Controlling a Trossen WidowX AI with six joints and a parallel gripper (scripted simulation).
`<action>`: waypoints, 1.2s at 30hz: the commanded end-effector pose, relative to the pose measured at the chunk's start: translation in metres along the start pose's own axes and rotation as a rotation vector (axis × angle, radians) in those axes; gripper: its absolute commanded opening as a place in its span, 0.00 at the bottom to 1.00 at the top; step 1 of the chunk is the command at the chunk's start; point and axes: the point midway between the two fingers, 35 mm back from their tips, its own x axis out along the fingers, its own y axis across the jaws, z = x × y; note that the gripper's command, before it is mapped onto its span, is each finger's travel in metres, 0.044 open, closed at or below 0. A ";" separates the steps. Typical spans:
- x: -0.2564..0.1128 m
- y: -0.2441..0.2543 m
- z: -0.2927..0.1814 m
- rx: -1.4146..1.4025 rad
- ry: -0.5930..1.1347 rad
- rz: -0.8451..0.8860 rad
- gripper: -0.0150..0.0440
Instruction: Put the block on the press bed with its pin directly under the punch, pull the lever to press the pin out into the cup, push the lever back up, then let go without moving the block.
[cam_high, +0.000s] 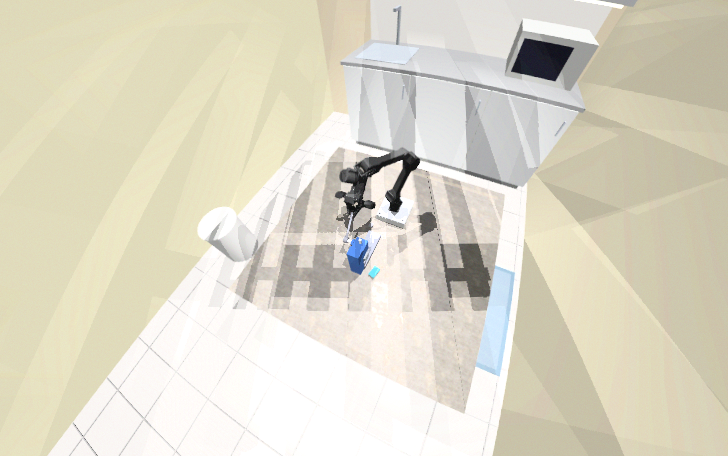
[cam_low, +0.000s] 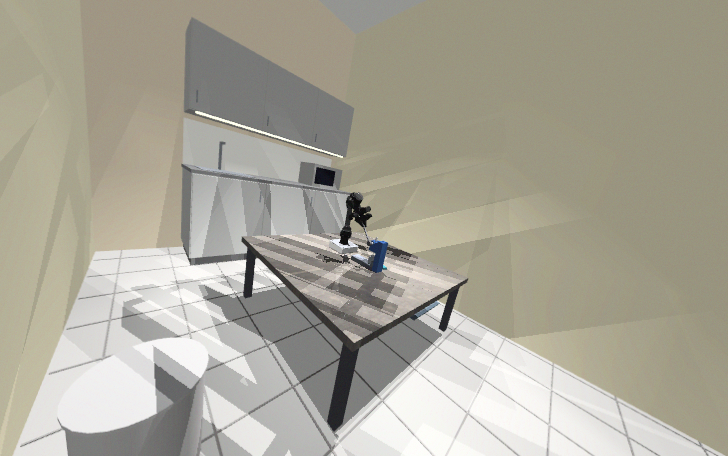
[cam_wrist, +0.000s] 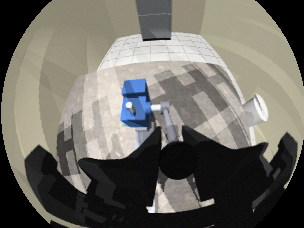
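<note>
Gripper (cam_high: 351, 210) (cam_low: 366, 219) (cam_wrist: 171, 129): clenched on the lever's black knob (cam_wrist: 178, 160). Lever (cam_high: 349, 227) (cam_low: 366, 234) (cam_wrist: 170, 126): grey, rising at a slant from the blue press's side. Blue press (cam_high: 357, 255) (cam_low: 379, 255) (cam_wrist: 135, 103): upright on the worktop (cam_high: 333, 327) (cam_low: 322, 284) (cam_wrist: 102, 95). Cyan piece (cam_high: 374, 272) (cam_low: 384, 267): just beside the press. Block: too small to tell for certain. Robot base (cam_high: 398, 220) (cam_low: 336, 248): near the press.
</note>
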 end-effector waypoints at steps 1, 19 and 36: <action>0.001 0.000 0.010 -0.005 -0.014 0.001 0.25; 0.007 0.000 0.036 -0.005 -0.017 0.001 0.25; 0.016 0.000 0.059 -0.004 -0.019 0.001 0.25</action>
